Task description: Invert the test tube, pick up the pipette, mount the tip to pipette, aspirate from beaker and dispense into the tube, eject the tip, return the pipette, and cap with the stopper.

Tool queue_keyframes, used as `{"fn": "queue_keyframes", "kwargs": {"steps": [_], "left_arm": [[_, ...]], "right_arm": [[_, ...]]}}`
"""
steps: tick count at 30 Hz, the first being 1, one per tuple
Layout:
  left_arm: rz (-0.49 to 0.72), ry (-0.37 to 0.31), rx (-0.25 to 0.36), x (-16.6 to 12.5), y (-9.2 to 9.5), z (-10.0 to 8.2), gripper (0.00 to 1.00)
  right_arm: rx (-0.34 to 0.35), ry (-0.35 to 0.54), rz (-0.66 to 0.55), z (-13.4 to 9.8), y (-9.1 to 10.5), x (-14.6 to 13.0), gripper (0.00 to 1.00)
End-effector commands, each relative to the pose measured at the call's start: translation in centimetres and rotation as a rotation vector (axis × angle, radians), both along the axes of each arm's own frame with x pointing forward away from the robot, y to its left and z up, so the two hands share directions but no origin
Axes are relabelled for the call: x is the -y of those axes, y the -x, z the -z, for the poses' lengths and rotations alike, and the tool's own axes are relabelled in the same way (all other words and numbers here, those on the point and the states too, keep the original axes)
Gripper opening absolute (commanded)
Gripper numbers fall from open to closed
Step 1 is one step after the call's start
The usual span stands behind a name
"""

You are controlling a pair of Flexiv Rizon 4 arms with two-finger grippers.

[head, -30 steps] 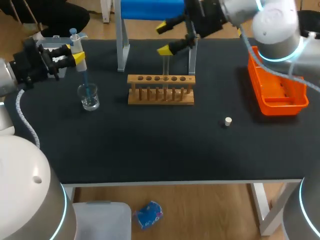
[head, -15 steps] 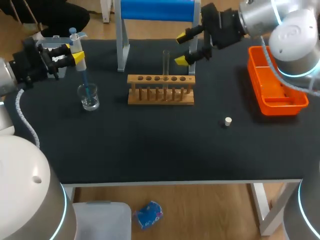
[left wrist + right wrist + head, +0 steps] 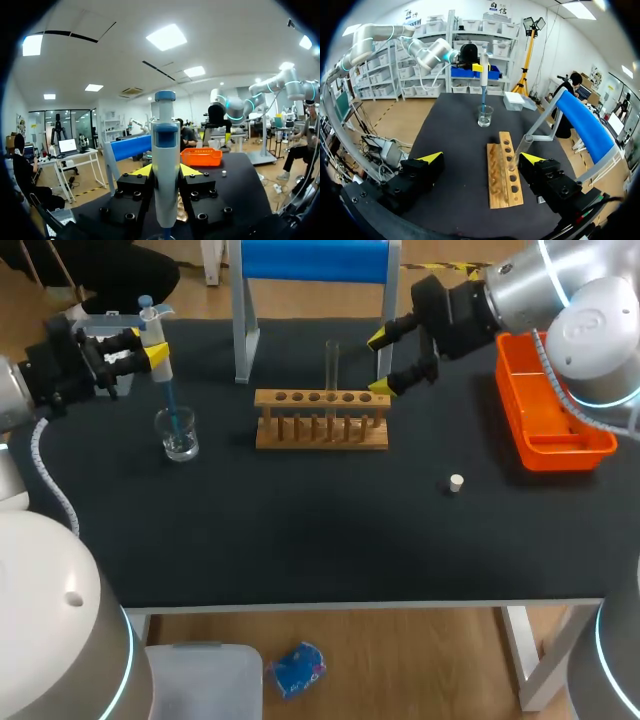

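at the wooden rack, a tube stands ready as the pipette dips in the beaker

in front of the wooden rack [image 3: 322, 430] and off toward its right end, the stopper [image 3: 456, 483] lies loose on the dark table [image 3: 300, 530], uncapped work for later. the test tube [image 3: 331, 365] stands upright in a hole of the rack, mouth up. well to the rack's left sits the beaker [image 3: 180, 440]. above it the left gripper [image 3: 150, 355] is clamped on the pipette [image 3: 166, 160], which it holds vertical, with the blue tip reaching down into the glass. this looks like the aspirating step. at the rack's right end, slightly behind it, the right gripper [image 3: 381, 362] hangs released and empty. its fingers are spread wide and point toward the tube without touching it. the next move likely calls for lifting the tip clear of the beaker's rim, carrying it rightward to the rack, and lining it up squarely over the tube's narrow mouth before dispensing.
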State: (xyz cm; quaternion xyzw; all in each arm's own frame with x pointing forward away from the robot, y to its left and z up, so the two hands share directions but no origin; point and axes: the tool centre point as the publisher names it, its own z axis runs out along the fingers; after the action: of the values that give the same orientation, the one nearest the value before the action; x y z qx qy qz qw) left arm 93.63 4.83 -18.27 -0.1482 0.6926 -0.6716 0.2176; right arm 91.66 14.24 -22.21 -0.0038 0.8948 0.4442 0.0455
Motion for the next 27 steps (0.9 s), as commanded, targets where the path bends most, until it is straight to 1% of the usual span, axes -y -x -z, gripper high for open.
{"fn": "queue_keyframes", "kwargs": {"steps": [1, 7, 12, 21, 27], "left_arm": [[-0.003, -0.002, -0.001, 0.1, 0.0, -0.1, 0.00], [-0.003, -0.002, -0.001, 0.1, 0.0, -0.1, 0.00], [-0.003, -0.002, -0.001, 0.1, 0.0, -0.1, 0.00], [-0.003, -0.002, -0.001, 0.1, 0.0, -0.1, 0.00], [-0.003, -0.002, -0.001, 0.1, 0.0, -0.1, 0.00]], "right_arm": [[-0.018, -0.005, -0.028, 1.0, -1.8, -0.3, 1.00], [-0.027, -0.024, -0.052, 2.1, -3.1, -0.5, 1.00], [-0.032, -0.021, -0.072, 2.7, -3.9, -0.7, 1.00], [-0.035, -0.021, -0.092, 3.0, -4.9, -1.0, 1.00], [-0.046, -0.018, -0.099, 3.8, -5.4, -1.4, 1.00]]}}
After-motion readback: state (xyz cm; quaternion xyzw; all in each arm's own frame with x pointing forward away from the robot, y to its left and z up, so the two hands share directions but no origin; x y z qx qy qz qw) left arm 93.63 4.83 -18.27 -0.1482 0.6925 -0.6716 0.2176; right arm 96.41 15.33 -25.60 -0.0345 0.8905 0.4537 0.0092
